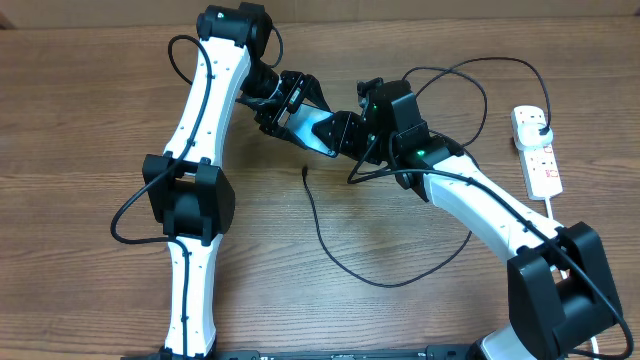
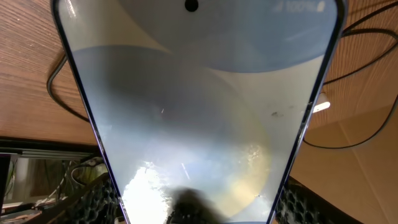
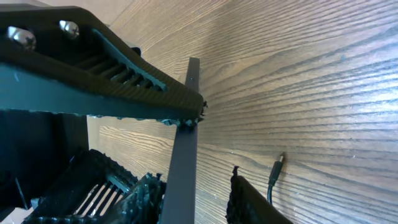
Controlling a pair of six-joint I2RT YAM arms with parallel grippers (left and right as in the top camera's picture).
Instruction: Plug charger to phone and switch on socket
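The phone (image 1: 318, 133), light-blue screen up, is held above the table between my two grippers. My left gripper (image 1: 296, 115) is shut on it; the screen (image 2: 199, 112) fills the left wrist view, with a finger pad at each long edge. My right gripper (image 1: 352, 132) is open, and its fingers (image 3: 199, 200) straddle the phone's thin edge (image 3: 186, 155) with a gap on one side. The charger cable (image 1: 340, 262) lies looped on the table. Its connector tip (image 1: 303, 172) is free just below the phone and shows in the right wrist view (image 3: 278, 167). Its white plug (image 1: 541, 125) sits in the socket strip (image 1: 542, 165).
The white power strip lies at the far right with its white cord running toward the front edge. Black arm cables arch over the table near the right arm (image 1: 470, 80). The left arm's finger (image 3: 93, 81) crosses the top of the right wrist view.
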